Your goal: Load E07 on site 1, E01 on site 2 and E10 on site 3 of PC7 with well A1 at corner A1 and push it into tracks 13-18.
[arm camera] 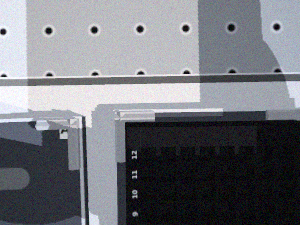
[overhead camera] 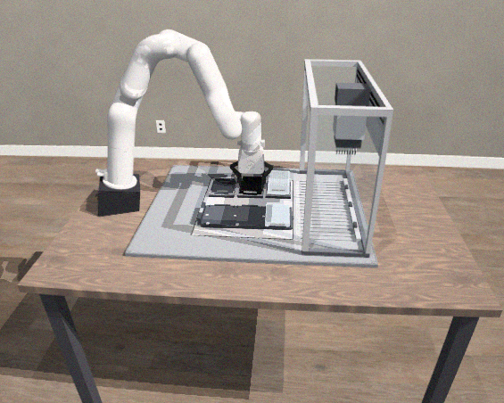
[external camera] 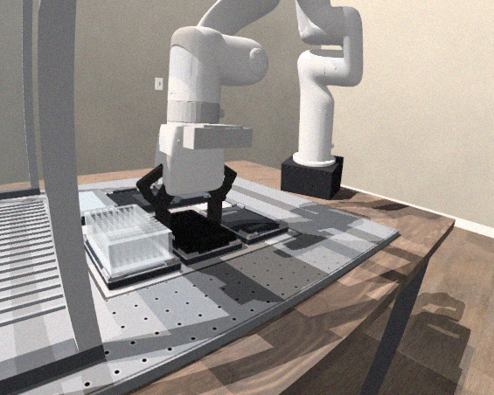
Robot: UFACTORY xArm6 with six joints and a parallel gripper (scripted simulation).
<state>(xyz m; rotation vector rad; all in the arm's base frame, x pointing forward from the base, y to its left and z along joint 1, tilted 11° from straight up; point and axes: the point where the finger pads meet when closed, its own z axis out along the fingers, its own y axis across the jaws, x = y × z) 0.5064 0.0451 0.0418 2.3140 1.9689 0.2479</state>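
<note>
Starting farthest from the frame (overhead camera: 310, 178), the arm (overhead camera: 121, 129) stands on its dark base (overhead camera: 117, 202) and arches over toward the nests.

Down on the grey deck (overhead camera: 170, 241), three nests sit in a row running toward the frame. The nest farthest from the frame is empty, its floor low and dark.

Next along, in the middle nest, is E01 (external camera: 202, 238), a black plate sitting flat. The gripper (external camera: 189, 223) is right down over it, pointing straight at the deck. The claw is spread wide and holds nothing. One black finger (external camera: 160, 205) hangs on the side of E01 toward the frame, the other on the side away from it. Whether the pads touch the plate, I can't tell.

From the wrist camera, E01 (arm camera: 200, 174) fills the lower right, with white numbers 9 to 12 up its edge.

E07 (external camera: 125, 240), the tall clear block, sits in the nest closest to the frame, just beside E01.

PC7 (overhead camera: 233, 216) lies on the apron alongside the nest row, long and dark, outside the frame, with one end near the rails (overhead camera: 328, 209).
</note>
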